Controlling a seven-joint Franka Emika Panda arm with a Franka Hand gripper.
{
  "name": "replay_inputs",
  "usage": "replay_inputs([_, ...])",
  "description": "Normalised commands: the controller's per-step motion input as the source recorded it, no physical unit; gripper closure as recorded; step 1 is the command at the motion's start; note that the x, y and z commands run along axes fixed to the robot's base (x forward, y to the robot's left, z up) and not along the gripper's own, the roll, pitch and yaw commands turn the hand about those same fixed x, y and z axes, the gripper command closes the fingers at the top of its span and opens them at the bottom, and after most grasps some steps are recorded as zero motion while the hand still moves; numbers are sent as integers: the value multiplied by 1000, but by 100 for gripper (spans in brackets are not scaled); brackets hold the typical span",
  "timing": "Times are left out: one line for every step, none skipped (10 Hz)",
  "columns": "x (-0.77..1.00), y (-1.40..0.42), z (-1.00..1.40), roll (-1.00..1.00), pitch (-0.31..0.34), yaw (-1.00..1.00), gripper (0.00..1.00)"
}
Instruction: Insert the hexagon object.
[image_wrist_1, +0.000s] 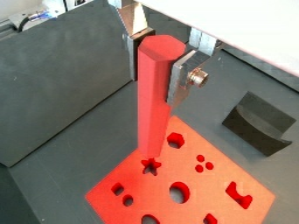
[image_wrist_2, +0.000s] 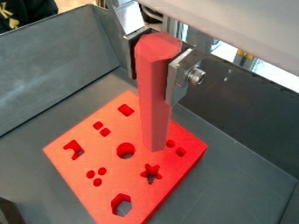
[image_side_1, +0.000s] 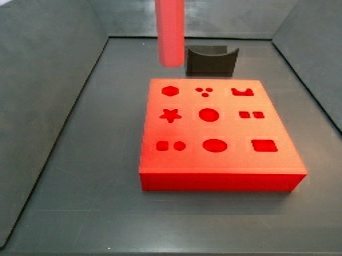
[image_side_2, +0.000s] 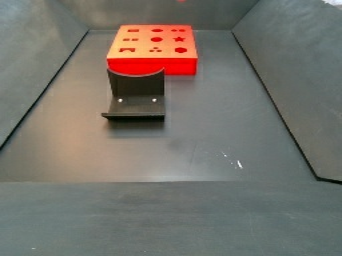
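The hand (image_wrist_1: 162, 63) clamps the rod (image_wrist_1: 153, 105) upright above the block (image_wrist_1: 181, 182); misaligned with the hexagon hole (image_wrist_2: 122, 206), its tip may jam on the block's face.

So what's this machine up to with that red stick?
A robot arm's pincer is shut on a long red rod, holding it upright by its top end. The rod hangs over a flat red block with shaped holes, and is not in any hole yet. In a side view the rod hangs above the block's far edge. A small dark holder sits on the floor beside the block.
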Motion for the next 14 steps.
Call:
replay_inputs([0,0,0,0,-10,0,100])
replay_inputs([0,0,0,-23,-23,0,100])
replay_inputs([-34,0,-34,13,0,0,100])
replay_inputs([0,489,-9,87,0,63,100])
replay_inputs([0,911,0,56,0,54,100])
replay_inputs([11,909,0,94,0,20,100])
replay_inputs([0,709,0,224,1,83,100])
replay_inputs([0,300,0,406,0,89,100])
replay_inputs([60,-160,-177,450,0,0,100])
replay_inputs([266,-409,-357,440,0,-426,100])
replay_inputs([74,-229,-323,209,-31,-849,100])
replay_inputs([69,-83,-291,140,-37,-949,100])
replay_inputs([34,160,-323,-6,0,-869,100])
replay_inputs([0,277,-383,-70,47,-686,100])
